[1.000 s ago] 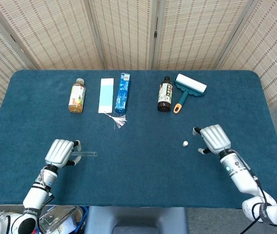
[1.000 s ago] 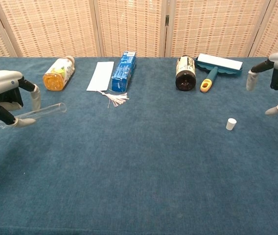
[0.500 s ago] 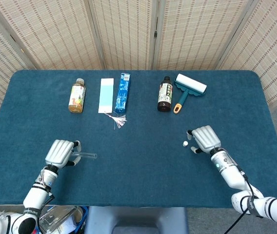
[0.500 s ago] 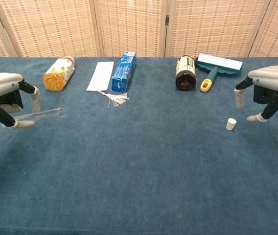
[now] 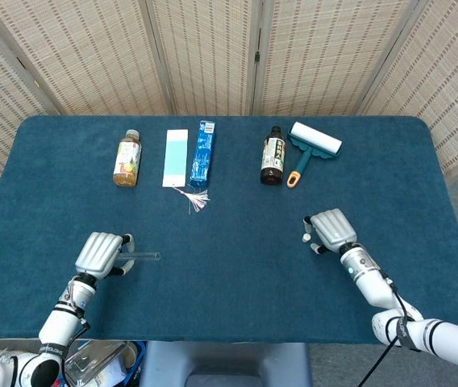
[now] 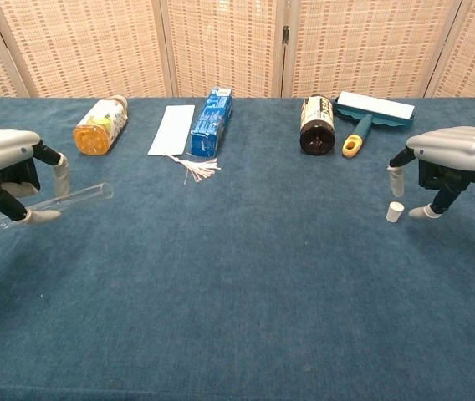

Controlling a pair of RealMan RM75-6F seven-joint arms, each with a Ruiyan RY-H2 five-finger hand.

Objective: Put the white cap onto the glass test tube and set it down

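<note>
Clear glass catches the light at my far left, where my left hand (image 6: 7,171) hangs palm-down over the blue cloth table (image 6: 237,301), its fingers curled around the closed end of the glass test tube (image 6: 62,199); the tube sticks out to the right of the hand, lying nearly level and lifted just off the cloth in the chest view. Along the far edge of the table I see a plastic tea bottle (image 5: 127,158) lying on its side with amber liquid inside, then a flat pale-blue card (image 5: 176,157), a long blue carton (image 5: 203,152) with a small white tassel (image 5: 196,198) near its end, a dark glass bottle (image 5: 272,156) on its side, and a teal lint roller (image 5: 313,143) with a white roll and a yellow-tipped handle. Over on the right, my right hand (image 6: 446,163) hovers palm-down with its fingers apart and pointing downward, holding nothing. The white cap (image 6: 395,211), a small round plastic piece, stands on the cloth just beside that hand, on its left, between thumb and a finger, but neither seems to touch it.
</note>
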